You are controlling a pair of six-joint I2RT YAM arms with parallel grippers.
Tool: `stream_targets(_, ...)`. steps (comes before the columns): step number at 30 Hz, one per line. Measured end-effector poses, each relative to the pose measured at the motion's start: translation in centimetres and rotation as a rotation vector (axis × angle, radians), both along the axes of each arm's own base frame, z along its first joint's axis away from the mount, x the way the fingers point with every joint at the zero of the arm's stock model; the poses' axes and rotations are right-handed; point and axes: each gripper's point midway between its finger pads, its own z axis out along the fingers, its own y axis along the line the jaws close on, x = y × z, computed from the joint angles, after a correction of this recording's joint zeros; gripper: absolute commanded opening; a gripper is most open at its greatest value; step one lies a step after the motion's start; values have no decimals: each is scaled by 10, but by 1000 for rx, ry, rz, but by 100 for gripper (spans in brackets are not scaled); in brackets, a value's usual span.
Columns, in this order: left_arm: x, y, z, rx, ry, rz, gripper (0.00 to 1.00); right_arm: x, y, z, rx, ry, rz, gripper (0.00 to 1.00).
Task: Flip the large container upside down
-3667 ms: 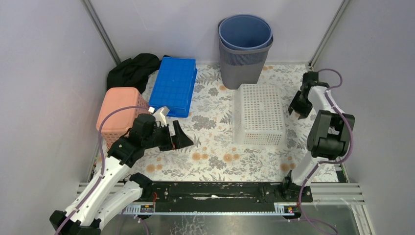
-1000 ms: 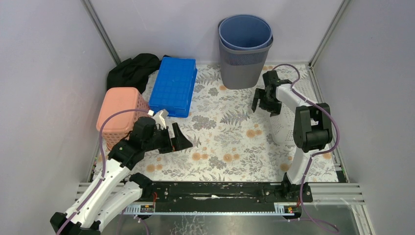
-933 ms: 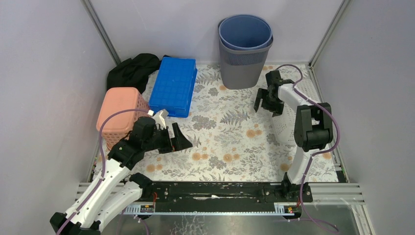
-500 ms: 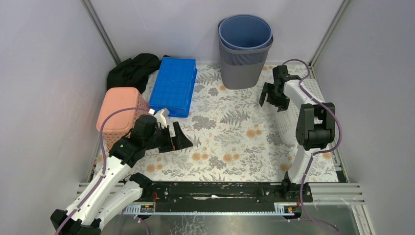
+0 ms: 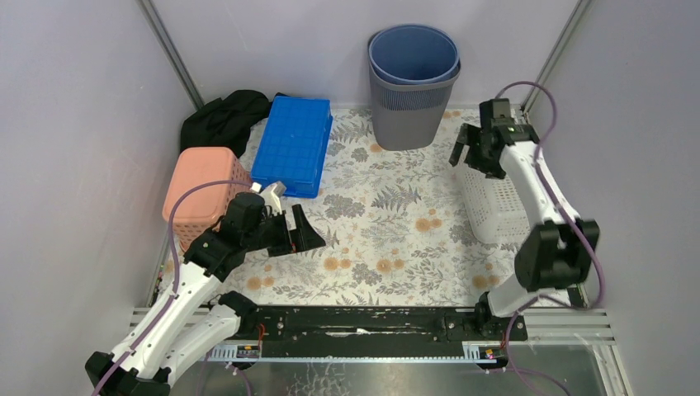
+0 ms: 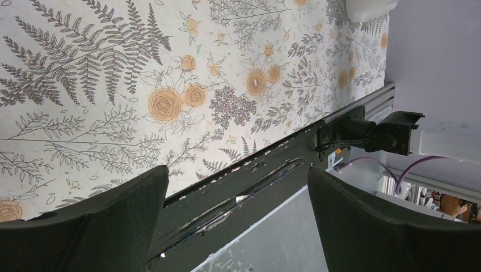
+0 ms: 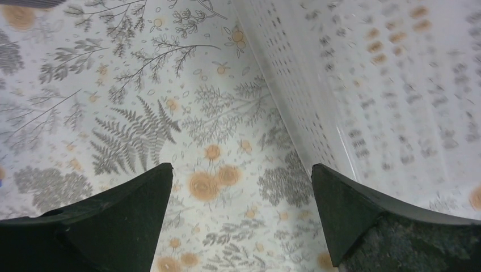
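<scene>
Now right pincer (image 5: 475, 162) spread, arm stretched above white basket (image 5: 497, 205), left pincer (image 5: 301, 240) apart.

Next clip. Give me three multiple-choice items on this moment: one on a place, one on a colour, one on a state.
1. Where on the table does the white mesh basket lie?
A) the centre
B) along the right edge
C) the far left corner

2. What colour is the flat crate beside the pink basket?
A) blue
B) green
C) yellow

3. How does the right claw stand?
A) shut on the basket's rim
B) shut on nothing
C) open

Answers:
1 B: the top view shows the basket against the right side, under the right arm.
2 A: the crate is bright blue in the top view.
3 C: the right wrist view shows both fingers spread wide, with patterned table between them.
</scene>
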Motion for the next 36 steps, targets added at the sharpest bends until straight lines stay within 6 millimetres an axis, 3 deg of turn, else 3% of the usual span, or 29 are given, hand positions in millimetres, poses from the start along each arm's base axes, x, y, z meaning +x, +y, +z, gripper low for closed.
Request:
stream_targets(3,0,0,0,-1,-1,-1,100,-27,-6,35,-6,-77,-43,99)
stream_targets(5,1,0,1,-3,-4,-1,100,-46,-12,42,-13,-87,-85,99)
stream_targets(8,2,-2,0,-11,-10,-4,100,-74,-19,26,-28,-37,-142,99)
stream_targets(13,1,-4,-6,-18,-3,-15,100,-124,-23,-24,-34,100,-217,99)
stream_targets(16,1,-5,-8,-22,-6,-18,100,-143,-26,-38,-39,122,-260,99)
stream_targets(21,3,-7,-7,-32,-17,-23,100,-142,-32,-41,-42,76,-314,99)
stream_targets(30,4,-9,-14,-41,-17,-31,100,-137,-53,-71,-39,81,-408,99)
stream_targets(36,5,-12,-18,-41,1,-38,100,-123,-67,-74,-44,17,-432,99)
